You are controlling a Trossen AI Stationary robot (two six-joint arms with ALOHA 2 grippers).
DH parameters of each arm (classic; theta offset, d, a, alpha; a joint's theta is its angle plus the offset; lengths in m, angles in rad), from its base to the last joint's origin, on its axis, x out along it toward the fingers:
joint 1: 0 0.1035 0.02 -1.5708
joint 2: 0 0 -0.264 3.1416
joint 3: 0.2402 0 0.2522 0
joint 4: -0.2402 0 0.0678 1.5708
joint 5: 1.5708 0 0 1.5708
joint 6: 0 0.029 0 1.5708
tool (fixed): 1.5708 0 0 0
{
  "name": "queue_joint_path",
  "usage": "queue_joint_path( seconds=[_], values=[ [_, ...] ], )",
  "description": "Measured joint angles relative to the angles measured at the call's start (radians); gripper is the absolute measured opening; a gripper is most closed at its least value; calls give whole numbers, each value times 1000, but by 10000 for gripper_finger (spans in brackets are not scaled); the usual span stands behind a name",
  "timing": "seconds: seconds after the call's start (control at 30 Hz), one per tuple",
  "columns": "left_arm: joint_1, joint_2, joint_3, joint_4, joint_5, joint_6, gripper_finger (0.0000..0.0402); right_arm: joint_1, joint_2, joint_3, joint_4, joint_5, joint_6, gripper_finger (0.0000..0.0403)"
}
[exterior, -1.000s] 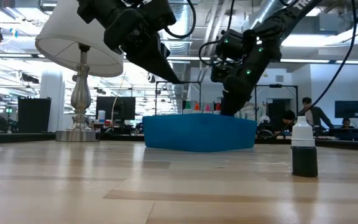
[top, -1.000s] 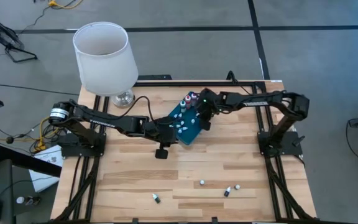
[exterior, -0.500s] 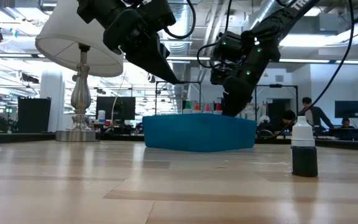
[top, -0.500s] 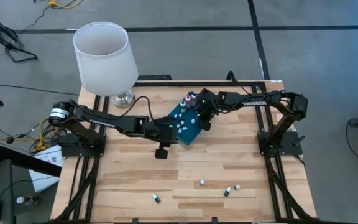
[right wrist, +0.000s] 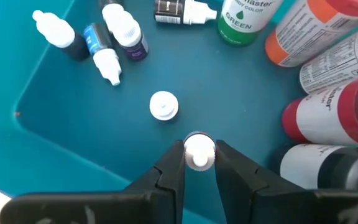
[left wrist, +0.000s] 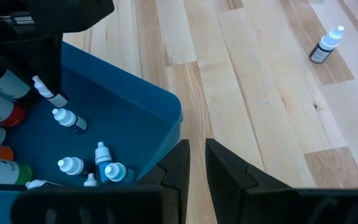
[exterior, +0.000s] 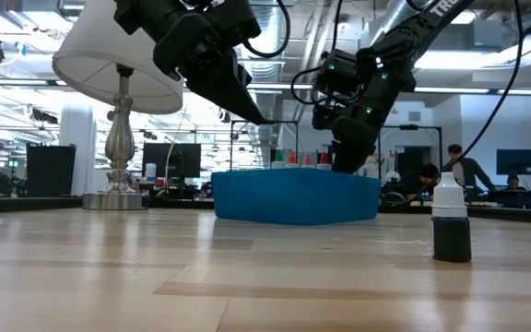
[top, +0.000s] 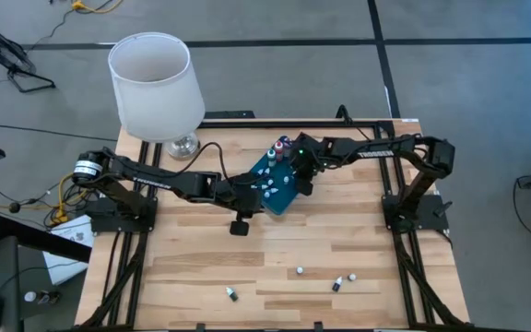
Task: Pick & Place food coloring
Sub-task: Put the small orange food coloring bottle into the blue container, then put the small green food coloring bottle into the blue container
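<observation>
Under the ceiling lights of an open office, my rig works a pale wooden bench [top: 275, 249] of butcher-block planks, with people seated at screens far behind it. The small white-capped food coloring bottle [right wrist: 198, 151] sits pinched by its cap between the fingers of my right tool [right wrist: 198, 163], which has closed narrowly on it and holds it low inside the teal rounded plastic tray [right wrist: 73, 118]. Just beside it stands another white-capped bottle [right wrist: 163, 106], seen cap-on, and a few more tiny bottles with blue or dark bodies [right wrist: 114, 43] lie on their sides on the tray floor. Larger labelled bottles with green, orange and red bodies [right wrist: 328, 81] crowd one end of the tray.

From above, the tray [top: 281, 197] lies near the middle of the bench's far half, with both dark arms meeting over it. My left tool [left wrist: 193, 163] hangs at the tray's edge with its fingers pressed nearly together and nothing between them.

Four stray bottles [top: 300, 271] rest well apart from the tray near the bench's front edge; one dark bottle with a white cap [exterior: 451, 221] stands upright in the level view. A silver-stemmed lamp with a white shade [top: 152, 83] stands at the bench's far left corner.
</observation>
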Motion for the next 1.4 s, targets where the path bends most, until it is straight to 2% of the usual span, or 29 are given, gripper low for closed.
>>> queue_joint_path(
  seconds=[0.87, 1.23, 1.4],
  values=[
    [0, 0, 0, 0, 0, 1, 41, 0, 0, 0, -7, 1, -18, 69],
    [0, 0, 0, 0, 0, 1, 41, 0, 1, 29, -23, 1, 0, 134],
    [0, 0, 0, 0, 0, 1, 41, 0, 1, 56, -49, 1, 0, 150]
  ],
)
